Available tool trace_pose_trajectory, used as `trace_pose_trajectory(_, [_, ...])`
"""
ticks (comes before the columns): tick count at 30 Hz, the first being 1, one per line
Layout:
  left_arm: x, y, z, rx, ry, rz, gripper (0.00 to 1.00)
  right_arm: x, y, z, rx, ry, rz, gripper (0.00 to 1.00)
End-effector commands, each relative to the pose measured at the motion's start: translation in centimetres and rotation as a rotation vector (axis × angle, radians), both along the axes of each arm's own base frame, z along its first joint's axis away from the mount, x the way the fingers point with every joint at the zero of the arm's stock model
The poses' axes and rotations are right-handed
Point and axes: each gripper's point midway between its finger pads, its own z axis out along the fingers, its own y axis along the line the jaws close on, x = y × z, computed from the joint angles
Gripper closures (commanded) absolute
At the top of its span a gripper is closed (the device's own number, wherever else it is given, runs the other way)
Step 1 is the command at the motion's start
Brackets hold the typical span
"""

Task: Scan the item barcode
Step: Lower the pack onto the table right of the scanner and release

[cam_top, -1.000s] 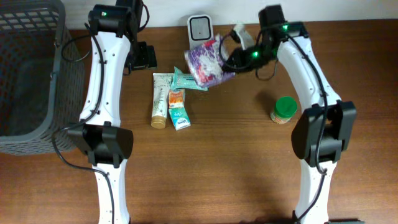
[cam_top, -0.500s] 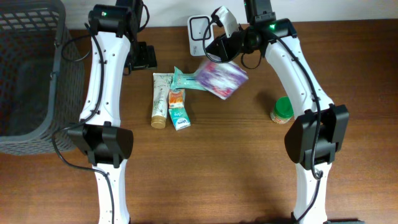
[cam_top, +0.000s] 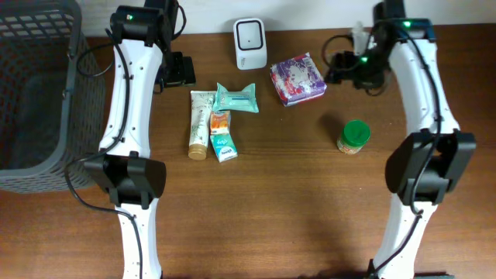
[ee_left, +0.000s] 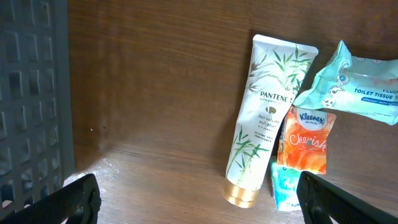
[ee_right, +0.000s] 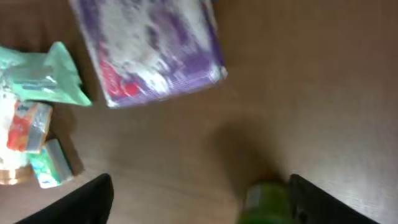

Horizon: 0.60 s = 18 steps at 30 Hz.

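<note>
Closest to my end of the table, a green-lidded jar (cam_top: 354,136) stands alone on the right. Left of centre I've got a cluster: a Pantene tube (ee_left: 264,143) lying flat with its gold cap toward me, an orange Kleenex pack (ee_left: 303,140) touching its side, a small teal carton (ee_left: 283,190) just nearer, and a teal wipes packet (ee_left: 351,84) with its corner over the tube's edge. Beyond that, the left gripper (ee_left: 202,202) hangs with its jaws wide apart and empty, with the grey basket (ee_left: 31,93) at its left. Further back, the purple-patterned packet (cam_top: 297,78) lies flat on the wood. Just to its right, the right gripper (ee_right: 199,199) has its jaws spread wide and holds nothing. At the far edge stands the white barcode scanner (cam_top: 250,33), left of the packet and not touching it.
</note>
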Motion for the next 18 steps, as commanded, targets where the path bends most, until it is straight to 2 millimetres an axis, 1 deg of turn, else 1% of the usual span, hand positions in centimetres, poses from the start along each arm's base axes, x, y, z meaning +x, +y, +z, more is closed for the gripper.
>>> trace_pose_trajectory(1, [-0.1, 0.1, 0.3, 0.016, -0.004, -0.015, 0.01, 0.1, 0.4, 1.3, 0.002, -0.018, -0.033, 0.01])
trace_pose_trajectory(2, [-0.1, 0.1, 0.3, 0.016, -0.004, -0.015, 0.01, 0.5, 0.5, 1.3, 0.018, -0.011, -0.097, 0.01])
trace_pose_trajectory(3, [-0.1, 0.1, 0.3, 0.016, -0.004, -0.016, 0.01, 0.9, 0.6, 1.2, 0.045, 0.011, -0.199, 0.01])
trace_pose_trajectory(4, [-0.1, 0.1, 0.3, 0.016, -0.004, -0.016, 0.01, 1.1, 0.7, 0.9, 0.096, 0.072, -0.363, 0.01])
trace_pose_trajectory(5, [-0.1, 0.1, 0.3, 0.016, -0.004, -0.016, 0.01, 1.2, 0.9, 0.6, 0.118, 0.101, -0.416, 0.01])
trace_pose_trajectory(6, [-0.1, 0.1, 0.3, 0.016, -0.004, -0.016, 0.01, 1.1, 1.7, 0.2, 0.143, 0.127, -0.422, 0.01])
trace_pose_trajectory(8, [-0.1, 0.1, 0.3, 0.016, -0.004, -0.016, 0.01, -0.5, 3.9, -0.8, 0.123, 0.185, -0.317, 0.01])
trace_pose_trajectory(9, [-0.1, 0.1, 0.3, 0.016, -0.004, -0.016, 0.01, -1.6, 4.9, -1.0, 0.103, 0.212, -0.264, 0.10])
trace_pose_trajectory(10, [-0.1, 0.1, 0.3, 0.016, -0.004, -0.016, 0.01, -3.1, 5.3, -1.5, 0.042, 0.253, -0.224, 0.30])
trace_pose_trajectory(11, [-0.1, 0.1, 0.3, 0.016, -0.004, -0.016, 0.01, -4.4, 4.8, -2.0, -0.059, 0.283, -0.203, 0.52])
trace_pose_trajectory(12, [-0.1, 0.1, 0.3, 0.016, -0.004, -0.016, 0.01, -5.7, 3.7, -2.4, -0.191, 0.314, -0.194, 0.56])
trace_pose_trajectory(13, [-0.1, 0.1, 0.3, 0.016, -0.004, -0.016, 0.01, -7.1, 3.2, -2.7, -0.292, 0.355, -0.172, 0.60])
trace_pose_trajectory(14, [-0.1, 0.1, 0.3, 0.016, -0.005, -0.016, 0.01, -7.7, 3.6, -3.0, -0.308, 0.376, -0.153, 0.63])
trace_pose_trajectory(15, [-0.1, 0.1, 0.3, 0.016, -0.004, -0.016, 0.01, -8.4, 4.4, -3.6, -0.325, 0.396, -0.127, 0.70])
trace_pose_trajectory(17, [-0.1, 0.1, 0.3, 0.016, -0.004, -0.016, 0.01, -8.8, 4.6, -5.1, -0.371, 0.403, -0.106, 0.72])
trace_pose_trajectory(18, [-0.1, 0.1, 0.3, 0.016, -0.004, -0.016, 0.01, -9.2, 4.6, -6.3, -0.381, 0.417, -0.101, 0.74])
